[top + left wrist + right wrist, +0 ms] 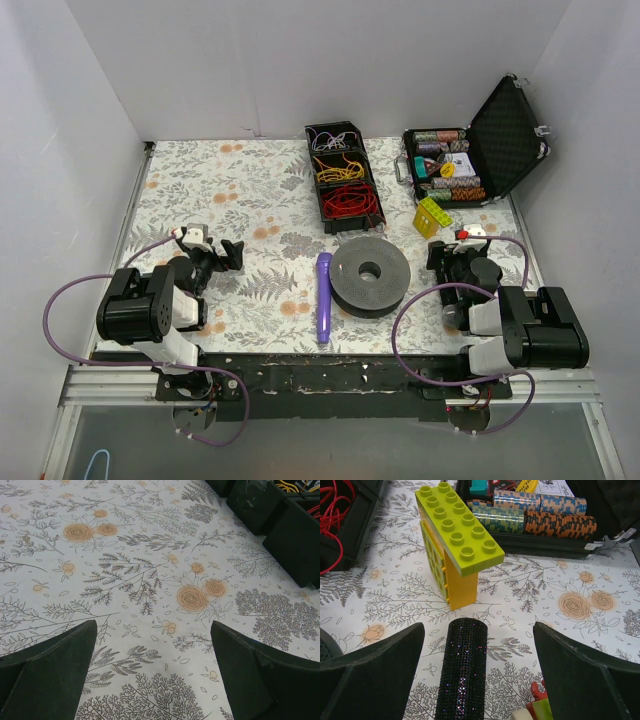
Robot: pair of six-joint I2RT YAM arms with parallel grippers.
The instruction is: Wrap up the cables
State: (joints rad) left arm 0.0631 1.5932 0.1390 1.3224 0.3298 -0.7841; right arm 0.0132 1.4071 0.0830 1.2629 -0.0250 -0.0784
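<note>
Left tool point(152, 625), spread, hovers over open tabletop point(150, 545) by the left edge. Right tool point(479, 625), spread, sits by the right edge in front of a brick stack point(455, 545). Cables point(347, 200) fill a tray point(355, 226) at the middle of the far edge.

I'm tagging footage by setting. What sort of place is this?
Probably a robot test booth, not a home: white walls box in a floral-covered table, two arms are bolted at its edge, and props like a cable tray and chip case sit out.
</note>
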